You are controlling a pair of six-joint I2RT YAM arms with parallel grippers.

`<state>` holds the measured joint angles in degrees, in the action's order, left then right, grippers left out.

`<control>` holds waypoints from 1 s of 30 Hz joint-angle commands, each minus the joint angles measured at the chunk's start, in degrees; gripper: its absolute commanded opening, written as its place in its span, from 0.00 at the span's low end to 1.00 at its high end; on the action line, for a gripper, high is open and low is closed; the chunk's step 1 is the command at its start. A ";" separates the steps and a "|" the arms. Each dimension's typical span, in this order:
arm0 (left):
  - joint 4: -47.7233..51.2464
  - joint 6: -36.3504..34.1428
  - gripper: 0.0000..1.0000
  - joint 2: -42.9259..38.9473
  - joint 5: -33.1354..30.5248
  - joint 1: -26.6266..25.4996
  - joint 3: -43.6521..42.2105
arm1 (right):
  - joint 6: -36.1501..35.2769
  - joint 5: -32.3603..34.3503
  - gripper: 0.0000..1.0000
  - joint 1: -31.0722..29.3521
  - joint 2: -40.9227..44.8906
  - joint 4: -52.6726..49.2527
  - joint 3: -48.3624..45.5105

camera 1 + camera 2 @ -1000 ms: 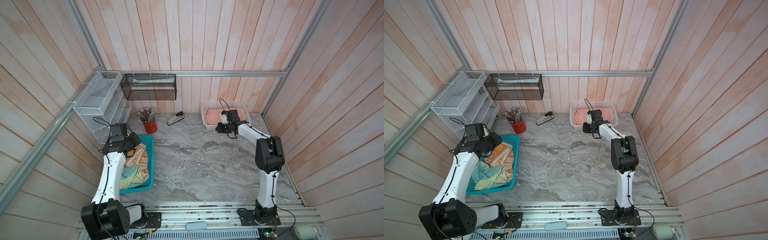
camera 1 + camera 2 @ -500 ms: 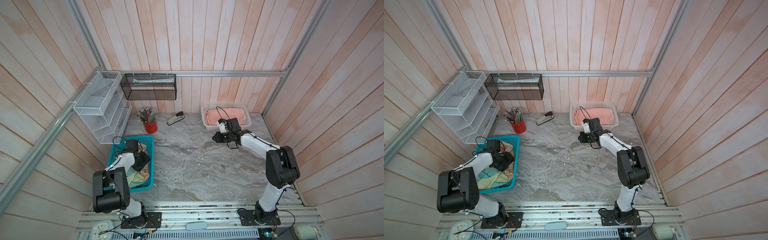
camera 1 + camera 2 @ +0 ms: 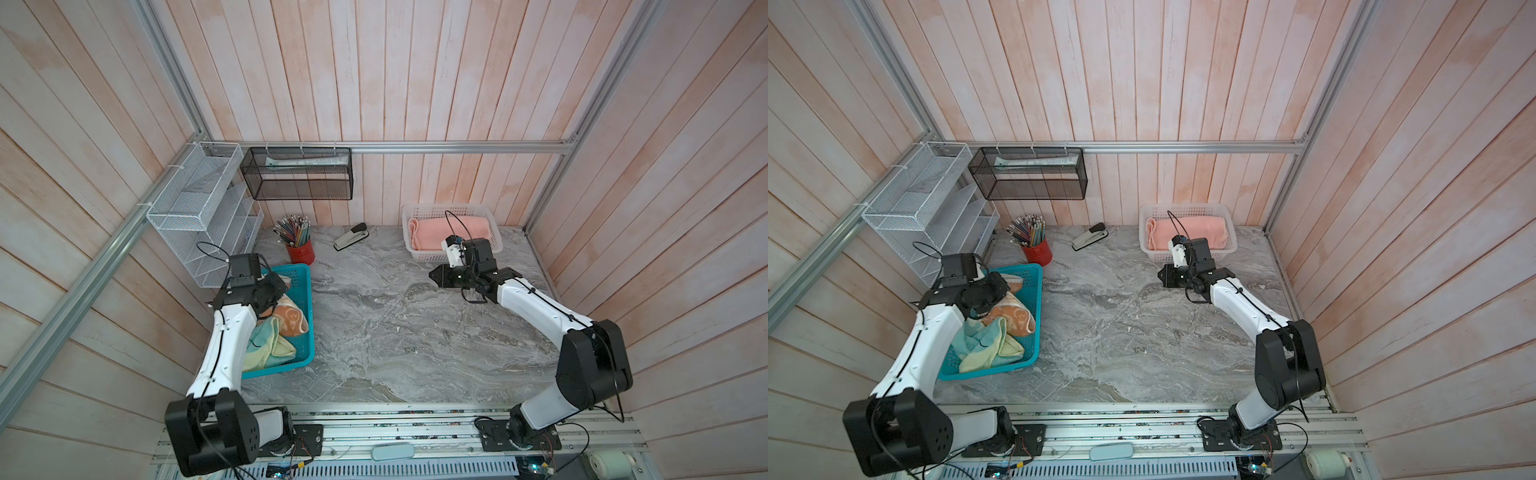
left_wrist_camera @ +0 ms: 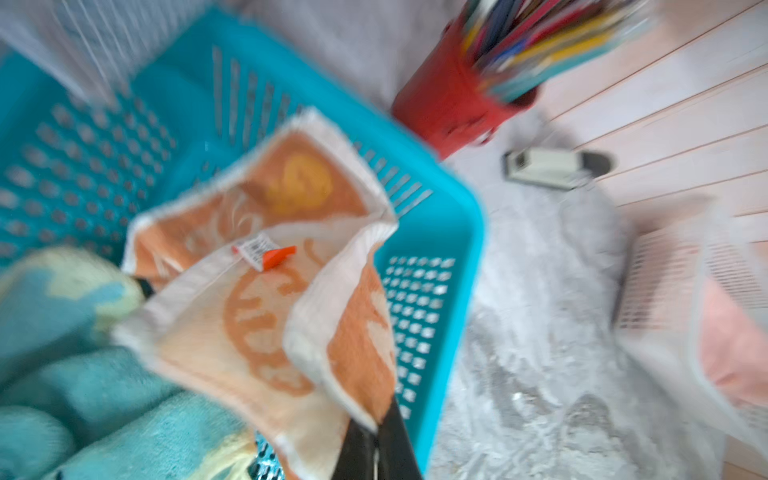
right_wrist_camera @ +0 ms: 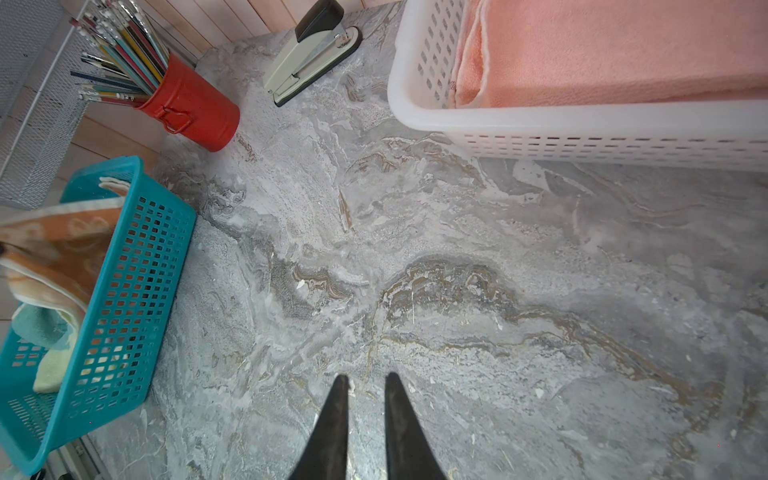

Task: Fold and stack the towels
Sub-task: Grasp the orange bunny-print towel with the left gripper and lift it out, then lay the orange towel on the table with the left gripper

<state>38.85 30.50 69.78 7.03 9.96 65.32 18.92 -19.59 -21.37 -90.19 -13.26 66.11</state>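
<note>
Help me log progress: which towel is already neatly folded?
The salmon-pink towel, lying folded in the white basket at the back. The orange bunny towel and the yellow-teal towel are crumpled in the teal basket.

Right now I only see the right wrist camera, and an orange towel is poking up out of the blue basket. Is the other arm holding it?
Observer: Yes. In the left wrist view the left gripper is shut on an edge of the orange towel, over the teal basket.
Operator: Does the towel have a tag?
Observer: Yes, a small white and orange tag sits by one cream edge.
Operator: Is there anything on the wall that I can't see?
Observer: In both top views a black mesh basket hangs on the back wall, higher than the red pencil cup.
</note>
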 commanded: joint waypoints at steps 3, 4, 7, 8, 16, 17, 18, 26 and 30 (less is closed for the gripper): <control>6.09 -0.76 0.00 -7.31 3.67 -1.62 14.08 | 1.44 -0.09 0.19 -1.22 2.67 0.34 -1.34; 5.53 -0.41 0.00 -7.73 4.57 -2.92 16.78 | 1.55 -0.11 0.19 -1.31 3.14 0.25 -1.46; 4.98 -0.52 0.00 -5.93 6.34 -10.96 26.78 | 2.25 -0.33 0.19 -1.44 5.15 -0.12 -1.93; 5.63 -0.70 0.00 -4.31 5.99 -14.68 30.69 | 2.50 -0.44 0.19 -1.41 6.03 -0.19 -2.16; 4.03 -3.53 0.00 9.68 3.43 -41.92 50.56 | 3.08 2.52 0.19 -1.27 13.24 -2.17 -4.91; 3.99 -4.60 0.00 12.12 4.10 -44.66 53.33 | 3.24 3.24 0.19 -1.07 14.43 -2.40 -5.53; 3.94 -5.48 0.00 14.45 5.15 -46.61 55.90 | 3.45 3.85 0.20 -0.77 15.66 -2.47 -6.23; -6.40 -3.35 0.00 18.08 10.45 -46.54 40.44 | 4.14 5.82 0.22 3.72 23.16 -4.88 -12.55; -18.05 5.02 0.00 13.83 17.67 -39.26 19.86 | 3.55 6.29 0.24 4.23 24.84 -5.84 -15.68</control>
<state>29.15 30.00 86.32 19.84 -33.34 93.86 22.68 -14.41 -17.28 -66.35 -16.69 52.38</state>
